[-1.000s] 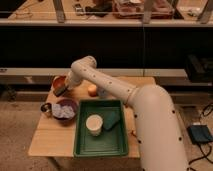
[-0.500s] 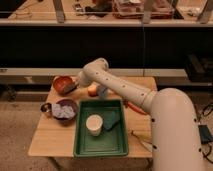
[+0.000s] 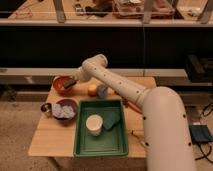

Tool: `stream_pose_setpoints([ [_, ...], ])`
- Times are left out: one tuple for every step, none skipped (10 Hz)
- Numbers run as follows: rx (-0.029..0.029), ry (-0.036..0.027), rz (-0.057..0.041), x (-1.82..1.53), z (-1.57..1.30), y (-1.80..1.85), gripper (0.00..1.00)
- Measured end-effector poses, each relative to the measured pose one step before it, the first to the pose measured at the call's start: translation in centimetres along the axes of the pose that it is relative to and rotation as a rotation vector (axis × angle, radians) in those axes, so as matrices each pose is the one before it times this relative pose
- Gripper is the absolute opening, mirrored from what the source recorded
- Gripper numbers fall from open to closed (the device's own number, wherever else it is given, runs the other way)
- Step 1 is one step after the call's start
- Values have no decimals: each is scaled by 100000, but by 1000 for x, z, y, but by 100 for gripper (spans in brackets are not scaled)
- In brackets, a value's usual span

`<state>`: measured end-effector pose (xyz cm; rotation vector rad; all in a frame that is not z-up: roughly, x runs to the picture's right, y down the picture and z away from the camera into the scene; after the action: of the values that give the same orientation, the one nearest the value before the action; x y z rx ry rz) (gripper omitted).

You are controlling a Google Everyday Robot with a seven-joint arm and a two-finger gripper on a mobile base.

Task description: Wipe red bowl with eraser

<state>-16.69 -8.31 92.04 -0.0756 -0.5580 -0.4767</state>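
As the dark grey eraser block (image 3: 68, 86) is seemingly being pinched in the gripper's (image 3: 70, 84) jaws, the gripper is moving above the right side of the round orange-red bowl (image 3: 60, 85), apparently mid-task.

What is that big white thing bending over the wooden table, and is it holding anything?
That is a robot arm, filmed by one camera looking down at the table. Its gripper, the hand at its tip, is above the right rim of the red bowl. A dark block there may be the eraser, but I cannot tell if it is held. Also on the table: a purple bowl with cloth, a small metal cup, an orange fruit, and a green tray holding a white cup and a green pad.
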Motion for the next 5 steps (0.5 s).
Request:
stream_pose_setpoints([
  [-160,161,149,562,338,-585,0],
  [-121,-47,174,542,502,-680,0],
  [132,-187,51,366,435,-612,0],
  [-61,-446,356,647,492,-671,0],
  [-203,-145,196,391,163,-270,0],
])
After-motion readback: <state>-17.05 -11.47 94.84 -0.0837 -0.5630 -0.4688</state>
